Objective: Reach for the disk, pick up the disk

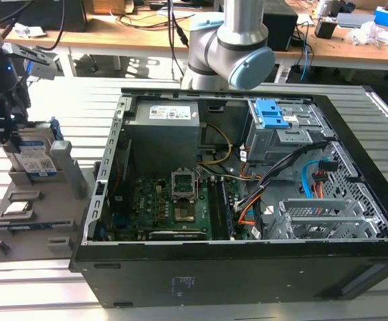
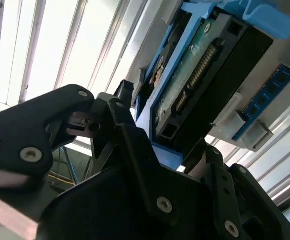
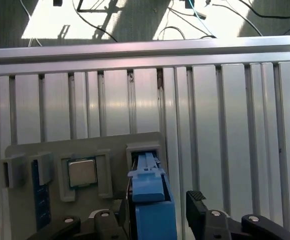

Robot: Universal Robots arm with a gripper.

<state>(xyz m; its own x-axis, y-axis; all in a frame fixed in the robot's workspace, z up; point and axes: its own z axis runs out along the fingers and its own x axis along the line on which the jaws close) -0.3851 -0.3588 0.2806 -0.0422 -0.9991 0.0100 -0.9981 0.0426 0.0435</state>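
At the exterior view's left, the disk [image 1: 37, 157] stands on edge in a slot of the grey holder [image 1: 27, 231] on the counter [image 1: 40, 294], which leaves both flat faces free to grasp. The gripper [image 1: 8, 130] sits over it, spread, one finger to each side. In the first wrist view a finger [image 3: 197, 200] stands just clear of the disk, so I judge it not yet pinched or lifted.

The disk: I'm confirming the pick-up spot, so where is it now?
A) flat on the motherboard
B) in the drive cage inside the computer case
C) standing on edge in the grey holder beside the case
C: in the exterior view the disk stands on edge in the grey holder, outside the computer case, with the gripper around it.
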